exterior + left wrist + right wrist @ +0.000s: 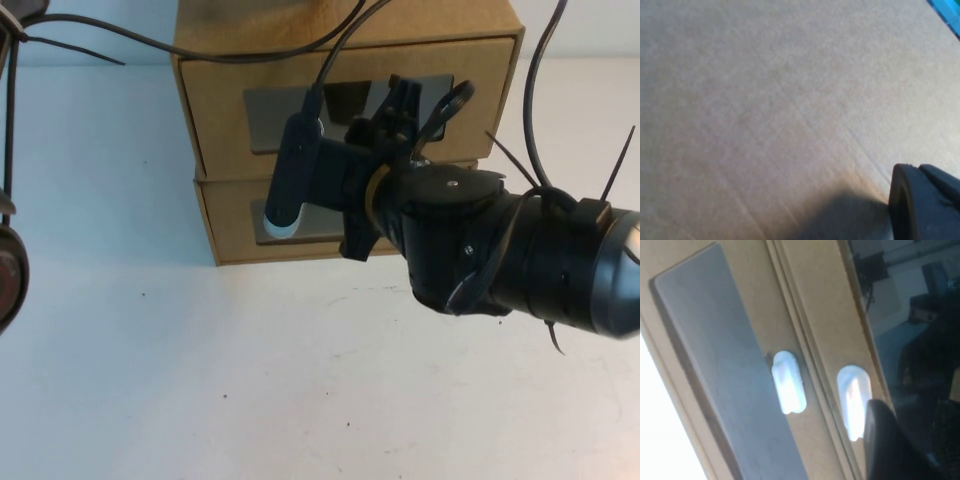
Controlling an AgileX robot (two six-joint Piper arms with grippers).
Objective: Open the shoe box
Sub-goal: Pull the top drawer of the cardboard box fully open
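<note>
Shoe box, brown cardboard, upper centre of the high view, stacked on a second box; the stack stands on the white counter. Right gripper hangs just in front of the upper box's grey window panel; open or closed, cannot tell. Left gripper, lower right of its wrist view, sits close over plain cardboard; state likewise cannot tell.

Shoe box front: partly hidden behind right gripper and its arm.
Shoe box top: cut off at far edge.
Left gripper: only a dark corner shows, over cardboard.
</note>
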